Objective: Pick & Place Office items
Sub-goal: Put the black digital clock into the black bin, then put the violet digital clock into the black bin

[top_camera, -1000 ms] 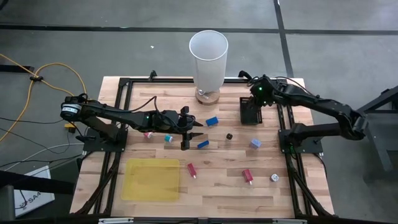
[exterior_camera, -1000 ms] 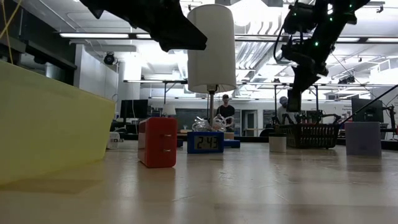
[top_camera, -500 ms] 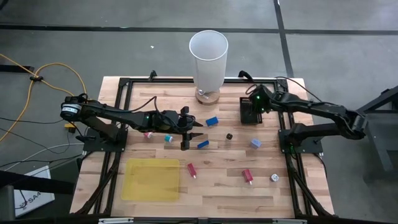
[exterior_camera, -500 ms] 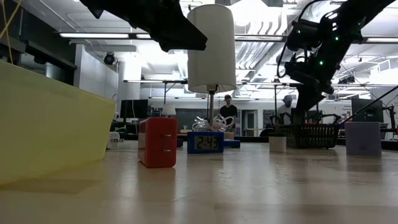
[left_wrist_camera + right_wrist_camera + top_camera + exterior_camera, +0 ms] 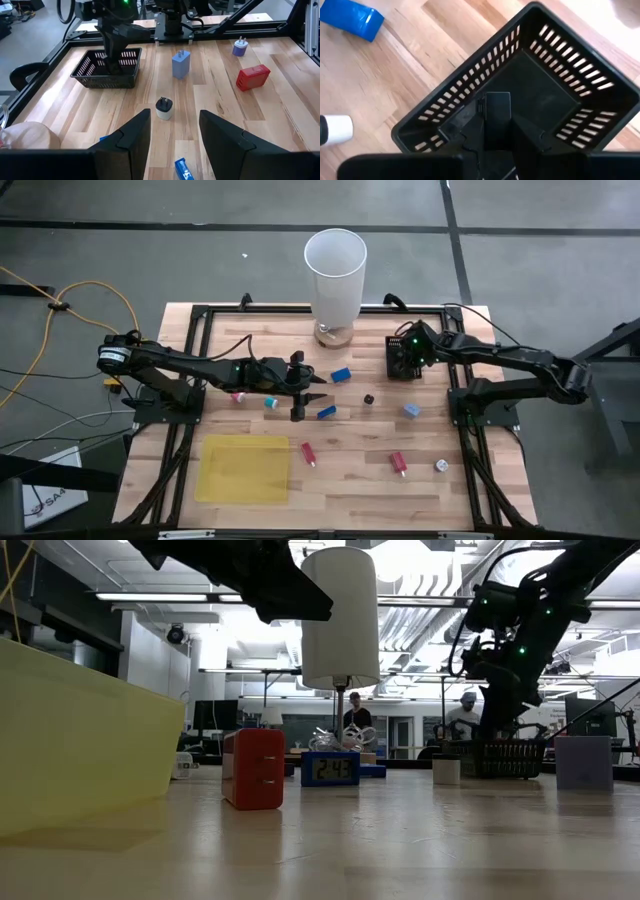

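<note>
While the right gripper (image 5: 496, 131), closed on something dark, reaches into the black basket (image 5: 403, 358), the left gripper (image 5: 172, 131) hangs open and empty above a white-and-black plug (image 5: 163, 107). Other office items lie scattered on the table (image 5: 350, 470); likely light, rigid and smooth, best pinched across flat sides. Only the low view shows the blue piece's (image 5: 331, 768) clock face

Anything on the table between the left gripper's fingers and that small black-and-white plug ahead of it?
Yes: a small blue item lies between the left gripper and the plug.
</note>
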Available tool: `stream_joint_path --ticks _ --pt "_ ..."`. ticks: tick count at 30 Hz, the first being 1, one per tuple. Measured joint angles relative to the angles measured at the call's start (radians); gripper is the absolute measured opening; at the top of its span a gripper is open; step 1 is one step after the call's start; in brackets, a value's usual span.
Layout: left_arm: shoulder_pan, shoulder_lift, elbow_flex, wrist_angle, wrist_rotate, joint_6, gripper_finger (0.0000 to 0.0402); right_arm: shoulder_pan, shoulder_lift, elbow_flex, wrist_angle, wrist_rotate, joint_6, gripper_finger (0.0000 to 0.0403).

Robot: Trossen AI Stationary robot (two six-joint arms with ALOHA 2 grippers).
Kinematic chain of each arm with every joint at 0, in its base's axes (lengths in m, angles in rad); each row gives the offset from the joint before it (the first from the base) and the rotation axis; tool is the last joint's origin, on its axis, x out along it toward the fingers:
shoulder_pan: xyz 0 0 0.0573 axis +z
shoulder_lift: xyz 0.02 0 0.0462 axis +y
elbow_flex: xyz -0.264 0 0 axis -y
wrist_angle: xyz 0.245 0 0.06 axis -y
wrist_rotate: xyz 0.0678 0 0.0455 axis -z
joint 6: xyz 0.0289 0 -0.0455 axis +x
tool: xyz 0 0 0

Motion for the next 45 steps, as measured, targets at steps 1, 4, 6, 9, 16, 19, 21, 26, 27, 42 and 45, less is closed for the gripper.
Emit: stream_joint_path --ticks 1,4,6,9,16,19,21,26,27,42,45 --pt "0.0 0.0 0.0 0.0 0.0 0.0 0.0161 0.0 0.0 0.0 0.002 0.0 0.0 0.0062" --pt "0.0 0.0 0.0 0.0 0.0 0.0 0.0161 0.0 0.0 0.0 0.004 0.0 -0.006 0.0074" --pt "0.0 0.0 0.0 0.0 0.0 0.0 0.0161 0.0 0.0 0.0 0.007 0.0 -0.009 0.0083" --pt "0.0 0.0 0.0 0.0 0.0 0.0 0.0161 0.0 0.0 0.0 0.015 0.0 -0.012 0.0095" --pt "0.0 0.0 0.0 0.0 0.0 0.0 0.0161 0.0 0.0 0.0 0.015 0.001 -0.016 0.0105" --pt "0.0 0.0 0.0 0.0 0.0 0.0 0.0161 0.0 0.0 0.0 0.015 0.001 -0.016 0.0106" --pt "0.0 0.0 0.0 0.0 0.0 0.0 0.0161 0.0 0.0 0.0 0.015 0.001 -0.016 0.0106" --pt "0.0 0.0 0.0 0.0 0.0 0.0 0.0161 0.0 0.0 0.001 0.015 0.002 -0.02 0.0106" --pt "0.0 0.0 0.0 0.0 0.0 0.0 0.0161 0.0 0.0 0.001 0.018 0.002 -0.02 0.0106" --pt "0.0 0.0 0.0 0.0 0.0 0.0 0.0161 0.0 -0.008 0.002 0.148 0.006 -0.068 0.0106" --pt "0.0 0.0 0.0 0.0 0.0 0.0 0.0161 0.0 -0.025 0.002 0.185 0.006 -0.078 0.0106"
